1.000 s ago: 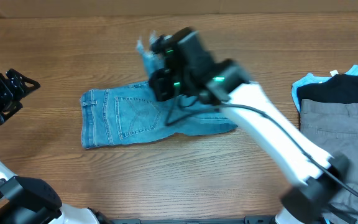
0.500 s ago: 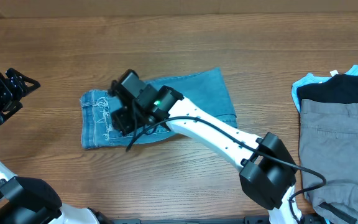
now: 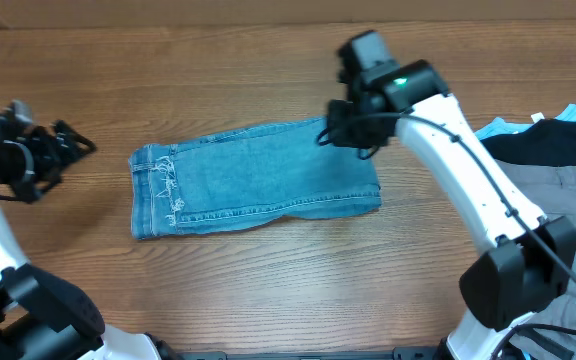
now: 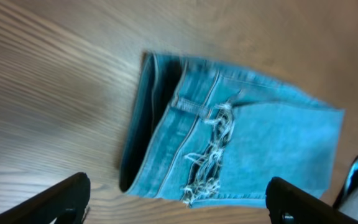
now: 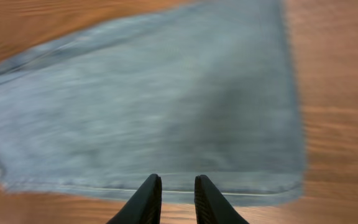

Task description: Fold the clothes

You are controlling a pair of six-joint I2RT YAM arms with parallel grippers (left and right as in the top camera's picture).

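The light blue jeans [image 3: 258,180] lie folded in a flat rectangle at the middle of the wooden table, with the frayed hems [image 3: 168,185] over the waistband end on the left. They also show in the left wrist view [image 4: 247,143] and the right wrist view [image 5: 154,106]. My right gripper [image 3: 334,133] hovers over the jeans' far right corner; its fingers [image 5: 178,186] stand a narrow gap apart with nothing between them. My left gripper [image 3: 73,158] is wide open and empty, left of the jeans, and its fingers [image 4: 178,196] frame the waistband end.
At the right edge of the table lie grey trousers [image 3: 538,200] and a black garment [image 3: 548,145] over pale turquoise cloth [image 3: 493,130]. Bare wood [image 3: 268,270] surrounds the jeans.
My right gripper carried the leg end over to the left, laid it on the waistband end, let go and drew back to the right. My left gripper has shifted slightly toward the jeans.
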